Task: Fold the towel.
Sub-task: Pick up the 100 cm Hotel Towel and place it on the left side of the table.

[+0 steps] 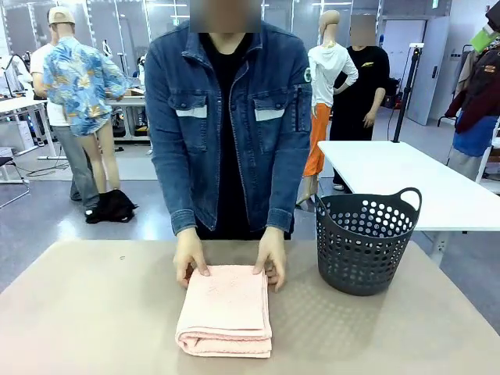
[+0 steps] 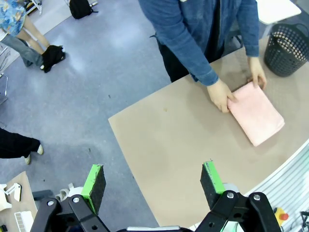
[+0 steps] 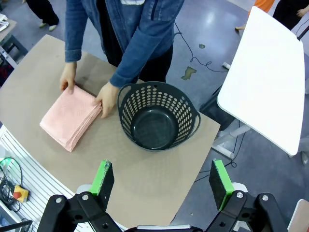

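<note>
The pale pink towel (image 1: 225,309) lies folded into a thick rectangle on the tan table (image 1: 94,312), near its middle. A person in a denim jacket stands at the far side with both hands (image 1: 191,262) resting on the towel's far edge. The towel (image 2: 256,112) also lies at the right of the left wrist view, and the towel (image 3: 71,117) at the left of the right wrist view. My left gripper (image 2: 153,187) hangs open high above the table's left end, holding nothing. My right gripper (image 3: 161,184) is open too, high above the table's right end near the basket.
An empty dark perforated basket (image 1: 366,241) with two handles stands on the table right of the towel. A white table (image 1: 406,180) stands behind it. Other people stand farther off on the grey floor.
</note>
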Controlling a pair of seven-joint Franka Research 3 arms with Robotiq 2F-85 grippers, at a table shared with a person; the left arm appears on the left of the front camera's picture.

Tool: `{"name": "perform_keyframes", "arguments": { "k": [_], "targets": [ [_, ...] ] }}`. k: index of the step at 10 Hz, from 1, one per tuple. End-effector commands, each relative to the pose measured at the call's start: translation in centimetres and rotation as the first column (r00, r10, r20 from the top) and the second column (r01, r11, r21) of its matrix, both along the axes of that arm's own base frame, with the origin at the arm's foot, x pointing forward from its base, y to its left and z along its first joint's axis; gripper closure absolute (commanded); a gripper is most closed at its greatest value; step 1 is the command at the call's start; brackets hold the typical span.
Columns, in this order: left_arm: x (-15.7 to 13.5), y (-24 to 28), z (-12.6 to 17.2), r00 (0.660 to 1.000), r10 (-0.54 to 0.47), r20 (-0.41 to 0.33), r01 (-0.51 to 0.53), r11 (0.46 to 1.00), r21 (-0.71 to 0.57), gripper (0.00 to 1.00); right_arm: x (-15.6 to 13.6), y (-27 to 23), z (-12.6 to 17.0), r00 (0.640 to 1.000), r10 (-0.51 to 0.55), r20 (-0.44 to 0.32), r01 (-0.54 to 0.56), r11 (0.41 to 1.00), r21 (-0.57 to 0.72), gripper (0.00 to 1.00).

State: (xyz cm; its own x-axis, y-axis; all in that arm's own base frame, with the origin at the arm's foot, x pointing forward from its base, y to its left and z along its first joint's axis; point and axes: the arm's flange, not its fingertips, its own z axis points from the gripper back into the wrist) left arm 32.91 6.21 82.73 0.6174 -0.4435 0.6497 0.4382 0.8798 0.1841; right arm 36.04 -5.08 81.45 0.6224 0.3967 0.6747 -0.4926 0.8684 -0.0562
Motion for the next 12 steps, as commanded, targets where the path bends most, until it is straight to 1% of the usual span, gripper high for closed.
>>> {"name": "perform_keyframes", "arguments": {
  "k": [1,12],
  "targets": [
    [-0.27,-0.02,0.1,1.0,0.001,-0.012,-0.001,1.0,0.006,0.0,-0.18,-0.1,0.07,1.0,0.001,-0.002,-0.001,1.0,-0.006,0.0],
    [-0.27,-0.02,0.1,1.0,0.001,-0.012,-0.001,1.0,0.006,0.0,-0.18,-0.1,0.07,1.0,0.001,-0.002,-0.001,1.0,-0.006,0.0]
  ]
}}
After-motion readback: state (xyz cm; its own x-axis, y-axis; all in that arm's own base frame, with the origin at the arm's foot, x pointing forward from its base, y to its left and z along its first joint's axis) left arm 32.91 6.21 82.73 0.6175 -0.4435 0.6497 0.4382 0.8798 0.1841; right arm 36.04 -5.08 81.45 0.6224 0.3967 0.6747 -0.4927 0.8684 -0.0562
